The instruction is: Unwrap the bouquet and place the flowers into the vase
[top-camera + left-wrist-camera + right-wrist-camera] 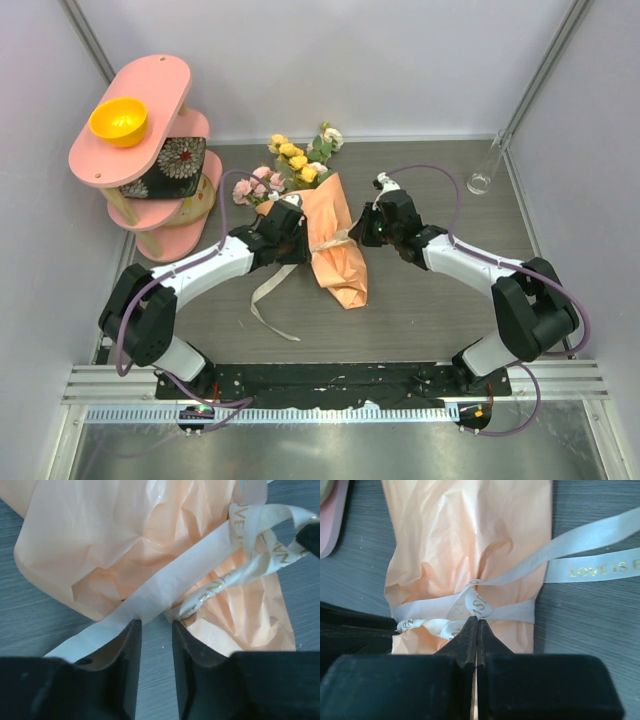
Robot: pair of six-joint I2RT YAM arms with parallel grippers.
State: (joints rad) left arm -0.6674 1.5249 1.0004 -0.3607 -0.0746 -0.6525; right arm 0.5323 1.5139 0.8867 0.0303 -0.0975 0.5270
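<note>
Bouquet [335, 250] wrapped, ribbon [515, 612] tied. Right gripper [477, 622] clenched at knot [479, 605]; left gripper [156, 627] slightly parted. Vase [486, 168] empty, far right.

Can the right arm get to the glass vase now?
Probably yes. The vase is on that arm's side, and the table between it and the right end effector looks bare. But that end effector is shut at the ribbon knot on the bouquet, so it would have to leave that first.

Crinkled matt paper [470, 540], seemingly satin ribbon [600, 569]
</note>
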